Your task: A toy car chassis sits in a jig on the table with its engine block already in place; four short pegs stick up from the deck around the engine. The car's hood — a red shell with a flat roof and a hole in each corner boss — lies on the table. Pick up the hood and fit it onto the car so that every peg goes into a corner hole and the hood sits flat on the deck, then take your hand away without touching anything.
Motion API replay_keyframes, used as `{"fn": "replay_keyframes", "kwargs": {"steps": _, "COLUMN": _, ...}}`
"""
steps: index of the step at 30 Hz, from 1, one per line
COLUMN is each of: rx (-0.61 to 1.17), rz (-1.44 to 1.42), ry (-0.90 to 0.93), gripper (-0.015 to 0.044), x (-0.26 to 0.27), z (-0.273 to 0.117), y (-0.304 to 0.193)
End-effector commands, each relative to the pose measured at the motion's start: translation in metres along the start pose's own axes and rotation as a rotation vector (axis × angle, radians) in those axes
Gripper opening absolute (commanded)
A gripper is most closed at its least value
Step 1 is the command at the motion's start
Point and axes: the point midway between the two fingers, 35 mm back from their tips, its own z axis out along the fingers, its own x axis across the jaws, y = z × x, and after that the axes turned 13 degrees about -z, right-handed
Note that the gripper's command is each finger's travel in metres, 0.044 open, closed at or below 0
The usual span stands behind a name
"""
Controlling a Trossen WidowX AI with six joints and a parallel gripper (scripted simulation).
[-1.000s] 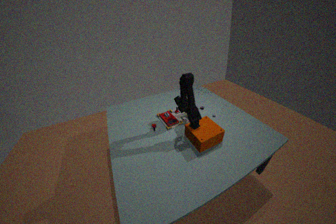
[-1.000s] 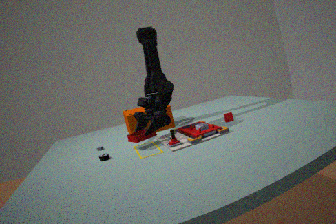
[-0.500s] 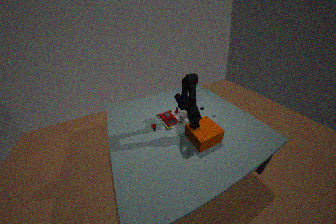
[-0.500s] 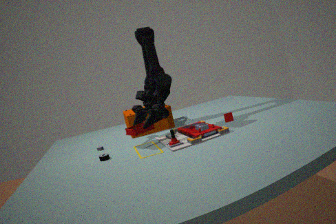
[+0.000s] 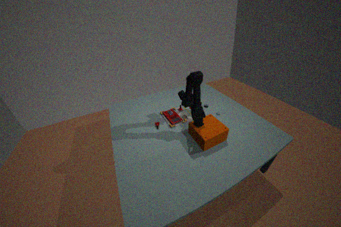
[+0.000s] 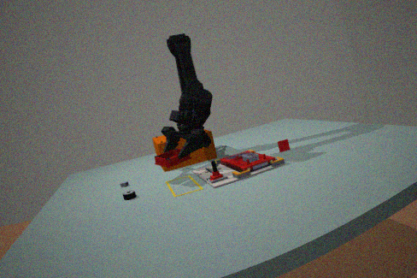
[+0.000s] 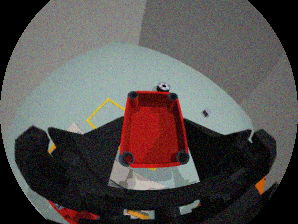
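The hood (image 6: pixel 167 158) (image 7: pixel 154 131) is a red shell. The wrist view shows its hollow interior and dark corner bosses. My gripper (image 6: pixel 176 152) (image 7: pixel 153 120) is shut on the hood across its sides and holds it above the table, beside the orange block. In the top view the hood is hidden behind the arm and block. The red chassis (image 5: pixel 176 119) (image 6: pixel 234 162) sits in the jig, whose yellow corner (image 6: pixel 242 174) shows at the near side. The grey engine block (image 6: pixel 250 156) is on the deck. Small red pegs stick up around it, too small to count surely.
A large orange block (image 5: pixel 213 133) (image 6: pixel 209 152) stands by the gripper. A red piece with a black post (image 6: pixel 215 175) stands near the jig. A yellow outline (image 6: pixel 188 192) (image 7: pixel 98 110), a black wheel (image 6: pixel 129 195) (image 7: pixel 163 87) and a red block (image 5: pixel 157 124) (image 6: pixel 284 145) are also on the table.
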Motion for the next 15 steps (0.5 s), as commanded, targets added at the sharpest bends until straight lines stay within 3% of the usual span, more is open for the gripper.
{"fn": "replay_keyframes", "kwargs": {"steps": 1, "rx": 0.001, "rz": -0.087, "ry": 0.004, "gripper": 0.0, "x": 0.0005, "z": 0.0003, "y": -0.0005}}
{"fn": "replay_keyframes", "kwargs": {"steps": 15, "rx": 0.0, "rz": -0.437, "ry": 0.004, "gripper": 0.0, "x": 0.0006, "z": 0.0005, "y": -0.0009}}
